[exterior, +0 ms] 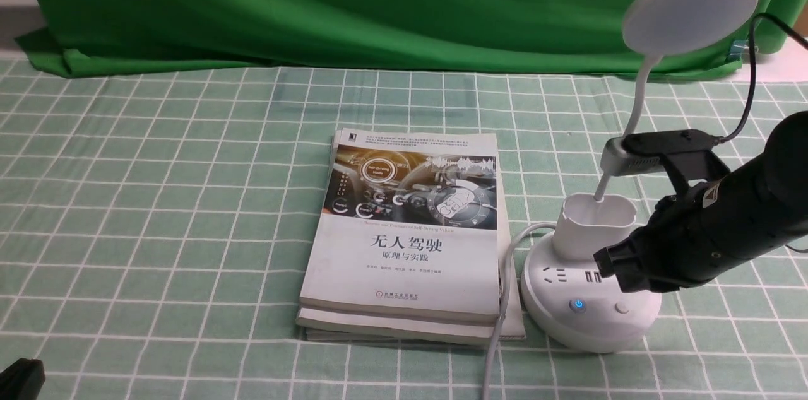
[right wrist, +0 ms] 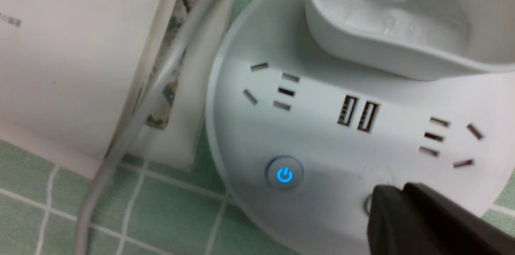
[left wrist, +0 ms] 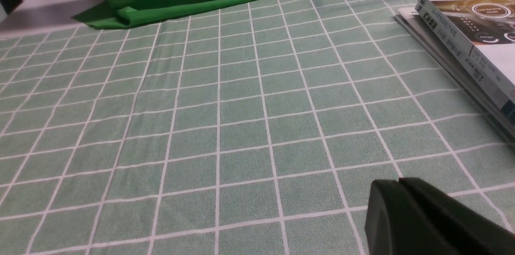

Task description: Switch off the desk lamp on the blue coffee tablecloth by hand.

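Note:
The white desk lamp stands at the right on the checked pale green tablecloth (exterior: 158, 198). Its disc head (exterior: 690, 11) is up on a bent neck over the cup holder (exterior: 595, 223) and round base (exterior: 590, 318). The base shows a blue-lit power button (exterior: 577, 305) and a plain round button (exterior: 622, 307). My right gripper (exterior: 615, 269) is shut and empty, close over the base. In the right wrist view its tip (right wrist: 396, 191) covers most of the plain button (right wrist: 367, 205), beside the lit button (right wrist: 284, 175); contact cannot be told. My left gripper (left wrist: 398, 183) is shut and empty, well above the cloth.
Two stacked books (exterior: 410, 229) lie left of the lamp base, and a grey cable (exterior: 499, 324) runs between them toward the front edge. A dark green backdrop (exterior: 379, 2) hangs at the back. The left gripper (exterior: 19, 378) sits at the front left corner.

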Robot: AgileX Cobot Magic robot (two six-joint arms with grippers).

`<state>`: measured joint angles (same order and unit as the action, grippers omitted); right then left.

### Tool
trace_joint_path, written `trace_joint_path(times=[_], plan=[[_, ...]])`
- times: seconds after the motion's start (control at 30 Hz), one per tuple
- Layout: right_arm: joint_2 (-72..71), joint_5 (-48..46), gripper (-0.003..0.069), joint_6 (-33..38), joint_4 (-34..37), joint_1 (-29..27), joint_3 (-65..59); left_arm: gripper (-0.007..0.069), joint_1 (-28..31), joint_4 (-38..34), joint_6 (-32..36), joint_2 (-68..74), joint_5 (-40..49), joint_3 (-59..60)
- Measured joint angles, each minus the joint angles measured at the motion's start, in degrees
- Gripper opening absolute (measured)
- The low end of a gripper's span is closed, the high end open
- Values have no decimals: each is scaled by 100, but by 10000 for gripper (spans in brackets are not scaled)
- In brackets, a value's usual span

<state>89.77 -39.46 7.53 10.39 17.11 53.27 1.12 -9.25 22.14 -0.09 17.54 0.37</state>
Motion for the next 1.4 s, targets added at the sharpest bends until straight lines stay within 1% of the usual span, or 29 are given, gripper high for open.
trace_joint_path(times=[0.13,0.23,0.43,0.53,0.67,0.93,1.07,1.1,1.13,1.17,1.23,1.33,1.4], plan=[[-44,-36,39,5,0,5,-14,0,0,0,0,0,0,0],[-329,-124,39,-1,-6,41,-139,0,0,0,0,0,0,0],[-1796,-20,39,-78,5,181,-921,0,0,0,0,0,0,0],[-2669,212,40,-201,5,181,-1564,0,0,0,0,0,0,0],[-3629,275,62,-446,5,181,-2104,0,0,0,0,0,0,0],[-4714,425,84,-469,-45,181,-2231,0,0,0,0,0,0,0],[-5058,943,72,-464,-226,174,-2373,0,0,0,0,0,0,0],[-5282,1433,45,-414,-268,75,-2614,0,0,0,0,0,0,0],[-5351,1433,43,-414,-275,50,-2651,0,0,0,0,0,0,0],[-5632,1922,33,-332,-301,-165,-3021,0,0,0,0,0,0,0],[-6143,2355,31,-307,-342,-552,-3594,0,0,0,0,0,0,0],[-6956,2631,31,-235,-377,-1002,-4333,0,0,0,0,0,0,0],[-7597,2681,30,-182,-456,-1188,-4758,0,0,0,0,0,0,0]])
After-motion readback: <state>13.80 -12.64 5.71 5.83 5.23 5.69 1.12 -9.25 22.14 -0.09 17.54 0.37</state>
